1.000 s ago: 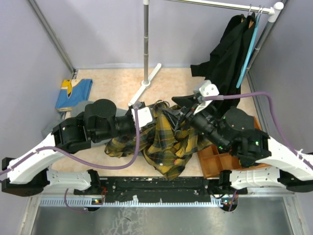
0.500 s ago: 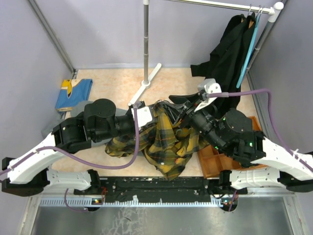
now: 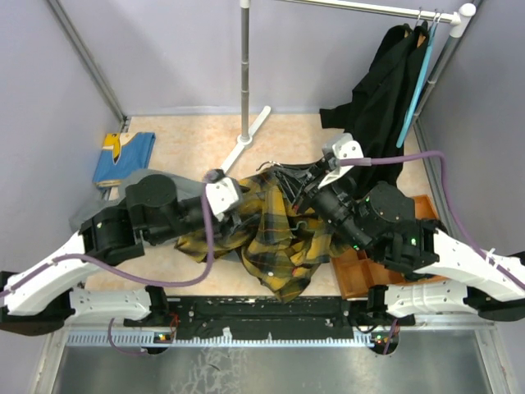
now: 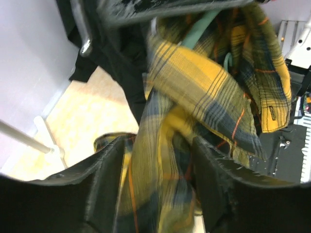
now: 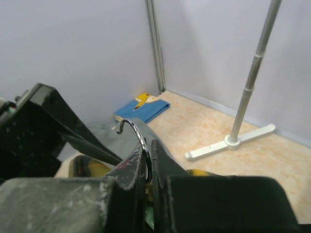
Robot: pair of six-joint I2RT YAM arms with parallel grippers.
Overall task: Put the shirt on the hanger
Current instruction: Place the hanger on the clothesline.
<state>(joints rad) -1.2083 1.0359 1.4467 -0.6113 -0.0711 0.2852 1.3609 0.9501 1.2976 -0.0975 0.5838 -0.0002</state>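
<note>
Slippage is the main worry. The right pincer (image 5: 146,162) is closed on the hanger's thin metal hook (image 5: 132,128), whose tip curls out just above it. That is a narrow thing to hold against a sideways tug. The hanger (image 4: 200,28) itself is raised over the desk (image 3: 189,139) between the two arms, almost buried in the shirt (image 3: 279,242). Only teal curves show through the plaid in the left wrist view. The left pincer (image 4: 158,148) stands part-way apart with a thick bunch of shirt filling the gap between its fingers (image 4: 104,187), and it is opening to let go of that bunch. If it tugs the cloth as it opens, the hook may twist or slide in the right pincer, tipping the hanger so the cloth slips off one shoulder. The bunch could also drop from the opening fingers and fall to the desk. Whether either hanger end lies inside a shirt shoulder cannot be told.

Against half a second ago, the left arm has edged a little to its own left and its wrist has turned slightly. The shirt's left folds stay about where they were. The right arm has shifted only slightly.
</note>
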